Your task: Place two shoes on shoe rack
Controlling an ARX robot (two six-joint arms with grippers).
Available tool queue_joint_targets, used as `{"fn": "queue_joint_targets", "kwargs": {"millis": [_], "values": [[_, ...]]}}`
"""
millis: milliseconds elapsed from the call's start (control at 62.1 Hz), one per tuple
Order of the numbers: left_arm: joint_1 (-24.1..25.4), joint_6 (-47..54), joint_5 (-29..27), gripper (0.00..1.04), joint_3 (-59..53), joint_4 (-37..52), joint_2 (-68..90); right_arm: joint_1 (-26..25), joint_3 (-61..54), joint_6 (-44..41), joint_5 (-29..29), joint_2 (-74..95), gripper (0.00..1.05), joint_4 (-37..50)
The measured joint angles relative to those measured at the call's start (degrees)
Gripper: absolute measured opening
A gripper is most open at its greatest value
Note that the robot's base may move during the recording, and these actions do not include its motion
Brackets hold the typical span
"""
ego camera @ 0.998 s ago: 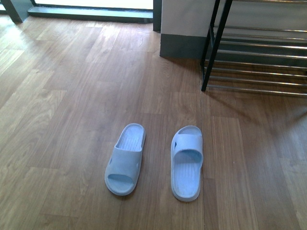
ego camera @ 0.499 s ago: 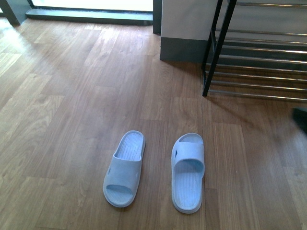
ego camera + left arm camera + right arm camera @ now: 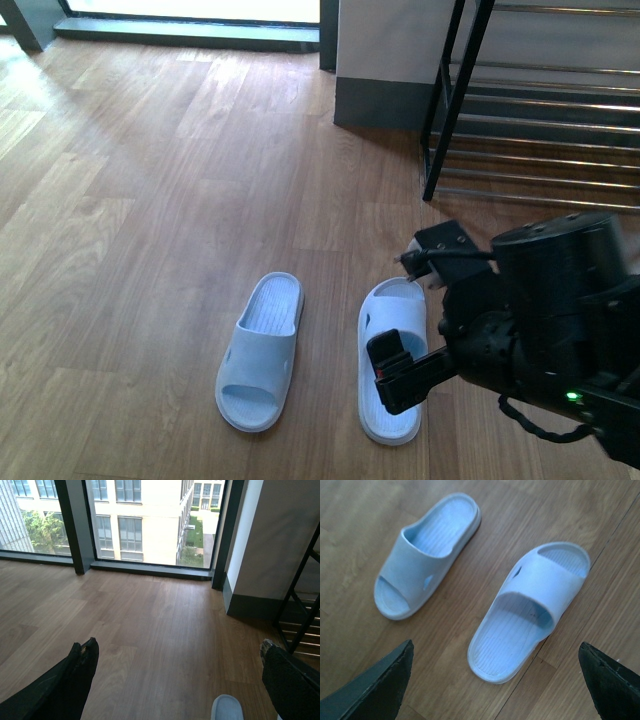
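While my right gripper (image 3: 408,310) hangs with jaws spread wide over the pale blue slide (image 3: 545,585) nearer the shoe rack (image 3: 446,110), the other slide (image 3: 262,345) lies beside it on the wood floor (image 3: 150,200). My left gripper (image 3: 178,644) has wide jaws too.

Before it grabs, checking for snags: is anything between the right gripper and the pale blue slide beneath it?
Nothing visible: the open right gripper hangs straight over the pale blue rubber slide lying on the wooden floor.
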Motion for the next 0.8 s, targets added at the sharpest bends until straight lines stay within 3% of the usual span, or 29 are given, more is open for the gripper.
{"fn": "queue_joint_targets", "kwargs": {"millis": [257,579,805], "values": [[0.00,-0.02,0.00,0.95,0.00,-0.02,0.00,-2.80,14.51,0.26,3.43,17.70,0.96,1.22],[0.00,-0.02,0.00,0.95,0.00,0.00,0.00,-6.86,23.06,0.24,5.64,25.51,0.96,1.40],[0.00,-0.02,0.00,0.95,0.00,-0.02,0.00,-7.63,24.61,0.44,5.31,26.77,0.63,1.25]]}}
